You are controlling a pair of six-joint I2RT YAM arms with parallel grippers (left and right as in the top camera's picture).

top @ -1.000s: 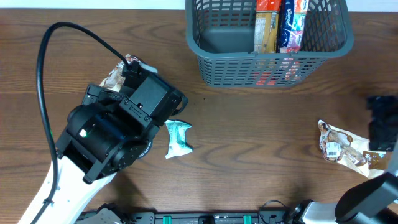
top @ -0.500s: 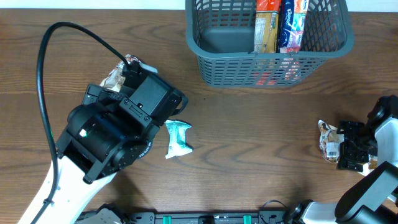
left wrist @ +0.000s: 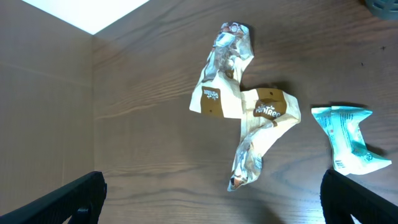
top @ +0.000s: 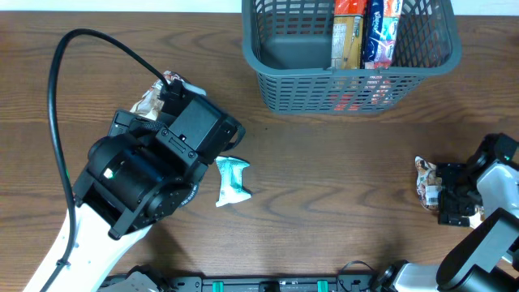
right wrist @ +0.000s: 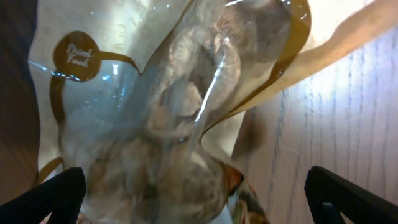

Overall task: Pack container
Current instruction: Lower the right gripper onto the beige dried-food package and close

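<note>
The dark grey-blue slatted container (top: 268, 81) stands at the back, holding an orange packet (top: 349, 32) and a blue-red packet (top: 381, 32) at its right side. My right gripper (top: 456, 199) is open, low over a clear brown-trimmed snack packet (top: 427, 182) at the right; in the right wrist view that packet (right wrist: 168, 118) fills the space between the fingers. My left gripper is open above the table at the left, hidden under its arm overhead; in the left wrist view two crumpled brown-white packets (left wrist: 245, 106) and a teal packet (left wrist: 348, 137) lie ahead of it.
The left arm (top: 154, 174) and its black cable (top: 57, 81) cover the left part of the table. The teal packet (top: 231, 180) lies beside the arm. A brown-white packet (top: 152, 99) pokes out behind it.
My right gripper has come in from the right edge and down onto the clear snack packet, covering most of it. The left arm has not moved.
</note>
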